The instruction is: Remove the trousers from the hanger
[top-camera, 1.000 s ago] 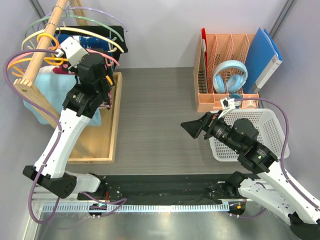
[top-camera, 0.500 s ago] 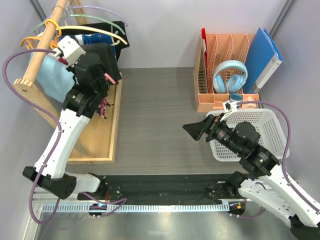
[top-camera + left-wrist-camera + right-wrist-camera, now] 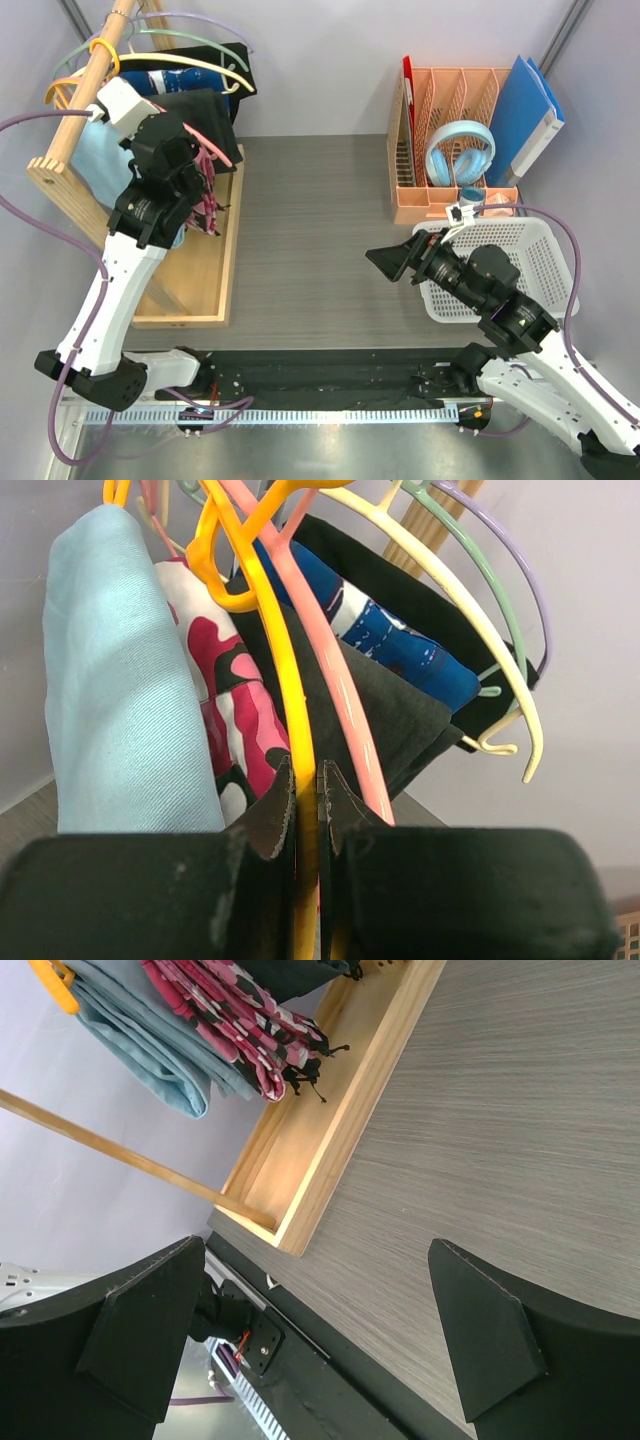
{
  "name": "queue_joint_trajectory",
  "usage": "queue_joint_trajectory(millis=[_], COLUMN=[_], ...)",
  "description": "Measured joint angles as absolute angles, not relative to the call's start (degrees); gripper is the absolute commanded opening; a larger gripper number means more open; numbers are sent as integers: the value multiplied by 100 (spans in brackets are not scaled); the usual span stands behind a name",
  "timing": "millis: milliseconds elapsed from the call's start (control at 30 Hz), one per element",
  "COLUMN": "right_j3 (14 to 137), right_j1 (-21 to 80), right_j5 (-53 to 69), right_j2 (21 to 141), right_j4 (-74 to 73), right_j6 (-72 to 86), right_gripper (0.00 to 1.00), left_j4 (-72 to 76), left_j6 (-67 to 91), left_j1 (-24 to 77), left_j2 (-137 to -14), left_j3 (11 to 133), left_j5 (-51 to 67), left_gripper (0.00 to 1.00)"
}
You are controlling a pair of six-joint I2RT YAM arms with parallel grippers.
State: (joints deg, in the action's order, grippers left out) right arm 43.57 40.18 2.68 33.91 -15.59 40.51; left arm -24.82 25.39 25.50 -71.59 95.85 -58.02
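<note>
The light sky-blue trousers (image 3: 120, 680) hang folded at the left of the rack, also in the top view (image 3: 92, 165) and the right wrist view (image 3: 150, 1045). The thin yellow-orange hanger (image 3: 272, 650) runs up from between my left jaws to its hook. My left gripper (image 3: 305, 780) is shut on this hanger, just right of the trousers; in the top view it (image 3: 195, 165) sits among the hanging clothes. My right gripper (image 3: 385, 262) is open and empty above the middle of the table (image 3: 315, 1250).
A pink camouflage garment (image 3: 235, 715), black and dark blue garments (image 3: 400, 650) and pink, pale yellow, green and purple hangers crowd the wooden rail (image 3: 85, 95). The rack's wooden base tray (image 3: 228, 260) lies below. A white basket (image 3: 535, 250), a peach organiser with headphones (image 3: 460, 150) and a blue folder (image 3: 530, 110) stand on the right.
My left gripper has moved left along the rack with the hanger, and the hanging clothes have swung. My right gripper shifted very slightly, then stayed still.
</note>
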Motion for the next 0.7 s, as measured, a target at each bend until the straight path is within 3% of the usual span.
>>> queue_joint_trajectory(millis=[300, 700], right_j3=[4316, 4316], right_j1=[4018, 4018], right_j5=[257, 246], right_j2=[3323, 3498], right_j4=[-1584, -1594], right_j6=[4075, 4075], right_gripper=[100, 100], left_j4=[-2193, -683], left_j6=[2622, 1702], left_j1=[2550, 2847], left_j2=[-6744, -6576], left_j3=[9190, 8799], left_j5=[-5594, -5594], left_gripper=[0, 0])
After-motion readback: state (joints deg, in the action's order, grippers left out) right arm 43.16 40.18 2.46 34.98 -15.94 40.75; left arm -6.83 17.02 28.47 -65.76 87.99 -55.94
